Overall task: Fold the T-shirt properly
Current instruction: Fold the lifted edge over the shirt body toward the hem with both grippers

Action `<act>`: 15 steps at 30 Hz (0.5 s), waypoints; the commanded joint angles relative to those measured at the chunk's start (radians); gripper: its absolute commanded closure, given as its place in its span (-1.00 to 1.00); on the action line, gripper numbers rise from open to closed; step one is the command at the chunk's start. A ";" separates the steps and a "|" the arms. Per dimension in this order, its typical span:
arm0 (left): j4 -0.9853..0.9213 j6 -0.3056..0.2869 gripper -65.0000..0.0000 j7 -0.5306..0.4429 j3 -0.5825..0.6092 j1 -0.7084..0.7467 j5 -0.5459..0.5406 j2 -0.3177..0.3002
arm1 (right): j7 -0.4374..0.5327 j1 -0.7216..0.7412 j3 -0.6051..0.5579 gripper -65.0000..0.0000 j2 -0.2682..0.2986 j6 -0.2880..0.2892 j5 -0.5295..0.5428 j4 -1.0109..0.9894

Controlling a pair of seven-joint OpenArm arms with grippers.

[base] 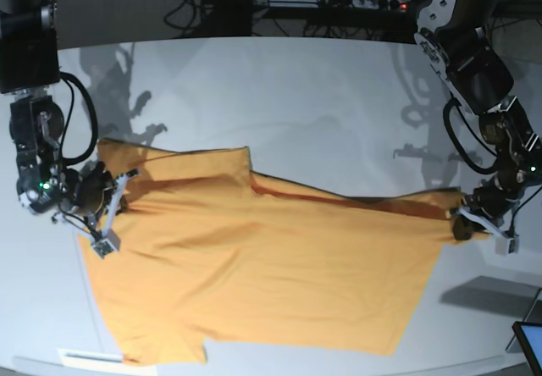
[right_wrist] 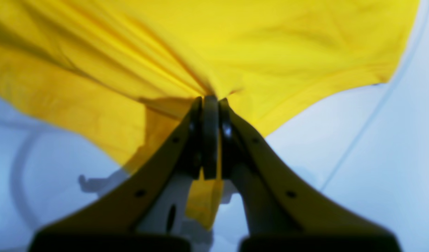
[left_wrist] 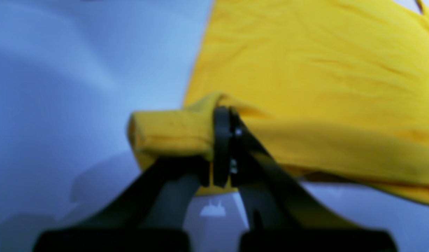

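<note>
A large plain orange-yellow T-shirt (base: 262, 266) lies spread across a pale table (base: 296, 96), stretched between two robot arms. In the overhead base view it fills the middle and near part of the table, its wide body reaching toward the near edge and one long edge running from left to right across the middle. The right gripper (base: 110, 211), at the left of that view, is clenched on the cloth at the shirt's left end; its wrist camera shows the right gripper (right_wrist: 210, 101) with jaws pressed together, pleats fanning out from the pinch and a small tail of fabric hanging between the fingers. The left gripper (base: 472, 222), at the right of the base view, is likewise clamped on the shirt's far-right corner; its wrist camera shows the left gripper (left_wrist: 225, 115) biting a rolled, bunched edge of cloth, which is held well above the table. The fabric looks thin, soft and light: it creases, sags and drapes freely, so it will likely follow a pull only near the grip and trail elsewhere. It seems neither fragile nor slippery. Seams, hems and corners look like the best holds, since a pinch there gathers several layers. The shirt lies just ahead of each pincer, spreading away from it toward the table's middle.
</note>
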 commanded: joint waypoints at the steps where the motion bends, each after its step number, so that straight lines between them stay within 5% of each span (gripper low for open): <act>1: 0.002 -0.001 1.00 -0.035 0.008 -0.026 -0.010 -0.025 | 0.017 0.029 0.014 1.00 0.011 0.000 0.000 0.013; 15: -0.070 -0.001 1.00 -0.084 0.005 -0.064 -0.013 -0.067 | 0.022 0.098 0.016 1.00 0.016 0.000 0.001 0.008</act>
